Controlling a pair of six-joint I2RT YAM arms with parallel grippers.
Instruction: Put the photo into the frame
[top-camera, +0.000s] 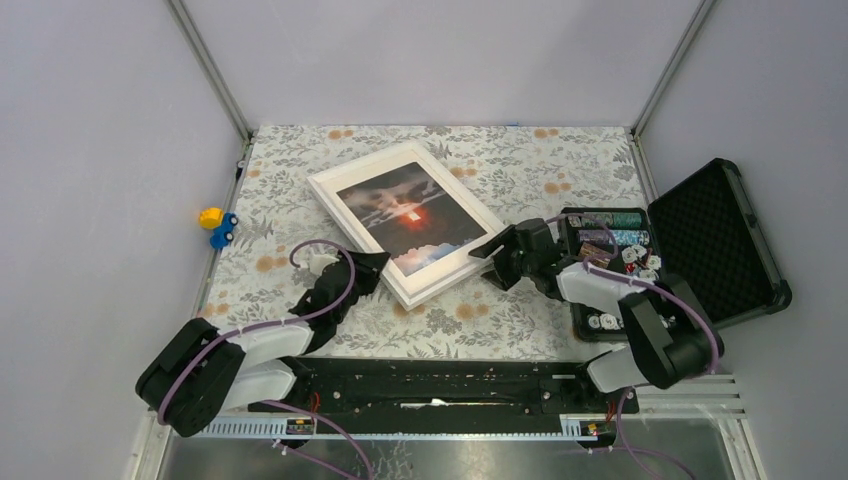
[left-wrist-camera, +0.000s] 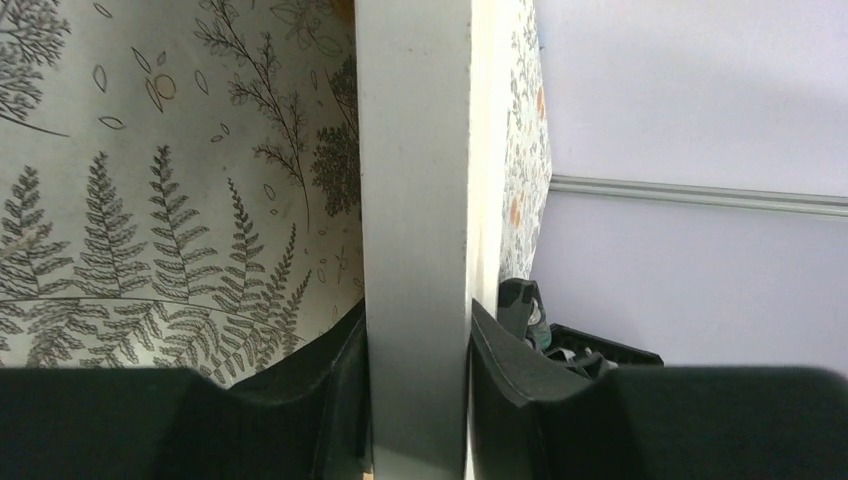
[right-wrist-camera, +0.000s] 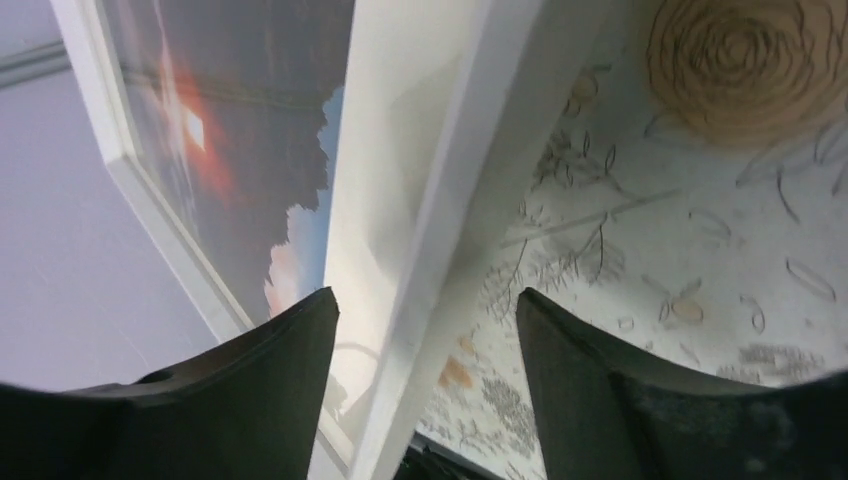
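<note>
Open black case, yellow-blue toy

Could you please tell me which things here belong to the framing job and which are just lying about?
Job: frame, photo, left gripper, right gripper.
Lying about: yellow and blue toy, open black case.

White frame, dark photo with a red glow. The cloth has grey leaves, orange flowers. Yellow and blue toy at nine o'clock

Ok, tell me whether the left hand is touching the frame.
Touching. Left wrist view: both fingers of the left hand sit on either side of the frame edge, no gap.
</note>
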